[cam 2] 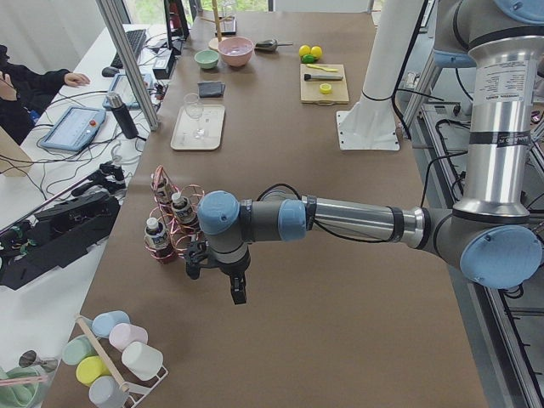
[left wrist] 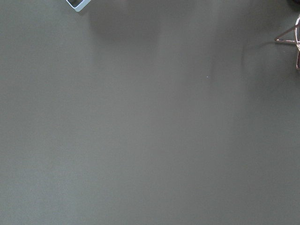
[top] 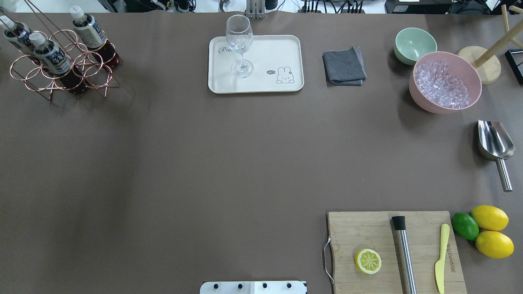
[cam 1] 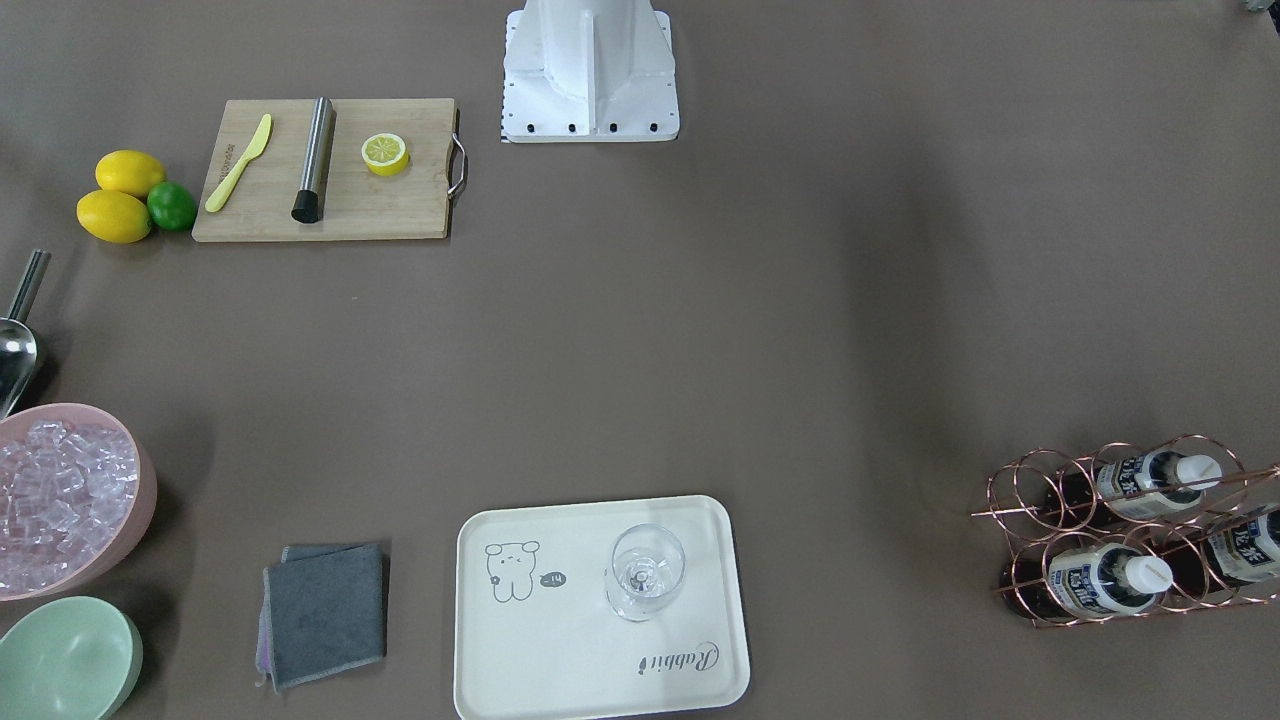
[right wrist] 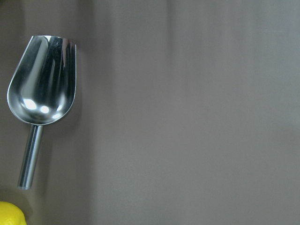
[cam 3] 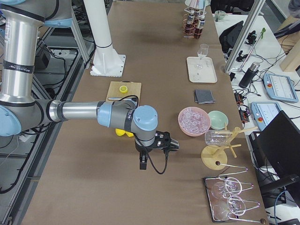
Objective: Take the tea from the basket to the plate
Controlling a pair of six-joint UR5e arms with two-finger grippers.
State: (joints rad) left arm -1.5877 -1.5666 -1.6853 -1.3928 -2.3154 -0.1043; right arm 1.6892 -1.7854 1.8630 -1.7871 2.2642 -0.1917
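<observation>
Tea (top: 51, 57) stands in basket (top: 81, 61) at table (top: 261, 163) edge (left claw (cam 2: 236, 294), right claw (cam 3: 143, 164): empty, open or shut unreadable).

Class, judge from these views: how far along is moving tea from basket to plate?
Done: nothing; all three tea bottles sit in the basket. The plate holds only a wine glass. In hand: nothing; the left gripper hangs near the basket. Left: grasp, lift, carry, place.

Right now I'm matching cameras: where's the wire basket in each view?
Front-facing: basket lower right.
Overhead: basket upper left.
Exterior left: basket mid-left.
Exterior right: basket far top.
Left wrist: basket wire, right edge.
Right wrist: absent.
Landmark: plate, in all four exterior views.
</observation>
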